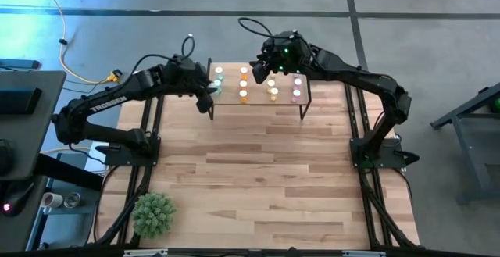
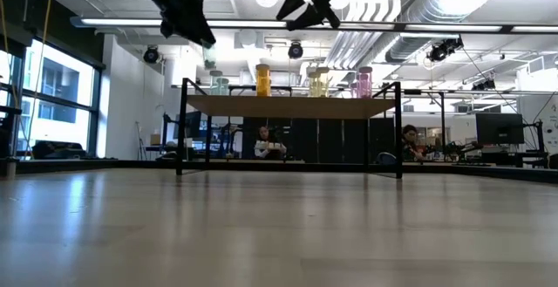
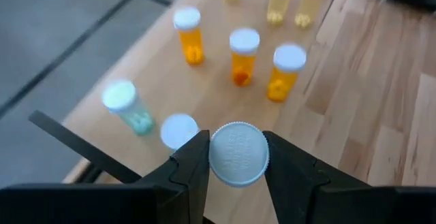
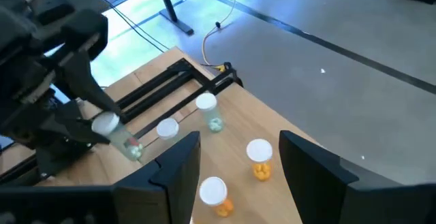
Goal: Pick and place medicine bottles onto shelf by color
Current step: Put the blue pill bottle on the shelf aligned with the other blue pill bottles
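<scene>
The shelf [image 1: 262, 107] stands at the table's far edge. On it are bottles with white caps, in groups: green [image 3: 127, 106], orange [image 3: 243, 55], yellow [image 1: 273, 93] and pink [image 1: 297, 94]. My left gripper [image 3: 237, 166] hovers over the shelf's left end, shut on a green bottle [image 4: 119, 137]. My right gripper [image 4: 238, 173] is open above the middle of the shelf, with nothing between its fingers. In the low view the held bottle [image 2: 209, 57] hangs above the standing green ones [image 2: 219, 85]. My left gripper pinches the green bottle's white cap [image 3: 237, 154] between its two fingers, one on each side of the cap's rim. The fingers slant down from the table's left. The bottle is tilted, its body pointing away below the fingers, lifted clear of the shelf.
The shelf's black legs [image 1: 305, 105] stand on the wooden tabletop [image 1: 266, 171]. A small green plant [image 1: 152, 214] sits at the near left corner. Cables [image 1: 78, 62] lie on the floor beyond the far edge. People sit in the room behind [image 2: 266, 143].
</scene>
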You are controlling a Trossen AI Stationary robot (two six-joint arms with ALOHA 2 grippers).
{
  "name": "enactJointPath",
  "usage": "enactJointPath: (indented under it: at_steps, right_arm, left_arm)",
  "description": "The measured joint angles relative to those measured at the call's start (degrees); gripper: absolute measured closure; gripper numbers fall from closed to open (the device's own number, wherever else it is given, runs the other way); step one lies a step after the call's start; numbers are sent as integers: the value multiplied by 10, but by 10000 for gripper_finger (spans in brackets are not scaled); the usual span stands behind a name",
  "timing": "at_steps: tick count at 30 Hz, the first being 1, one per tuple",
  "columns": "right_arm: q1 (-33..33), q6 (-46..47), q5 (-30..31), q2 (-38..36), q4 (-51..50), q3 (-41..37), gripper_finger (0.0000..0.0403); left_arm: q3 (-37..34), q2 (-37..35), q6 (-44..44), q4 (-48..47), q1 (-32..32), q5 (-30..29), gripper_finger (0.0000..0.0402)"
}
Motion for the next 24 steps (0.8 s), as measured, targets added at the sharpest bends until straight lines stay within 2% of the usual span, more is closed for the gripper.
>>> enactJointPath:
  at_steps: [7, 13, 24]
  right_arm:
    - [-6, -18, -2, 0, -4, 0, 213]
    - [-6, -34, -2, 0, -4, 0, 213]
    - [-6, -36, -2, 1, -4, 0, 213]
  left_arm:
    - [0, 35, -18, -8, -14, -1, 287]
    - [0, 59, -18, -9, -26, -42, 287]
    - [0, 92, -47, -6, -29, -58, 287]
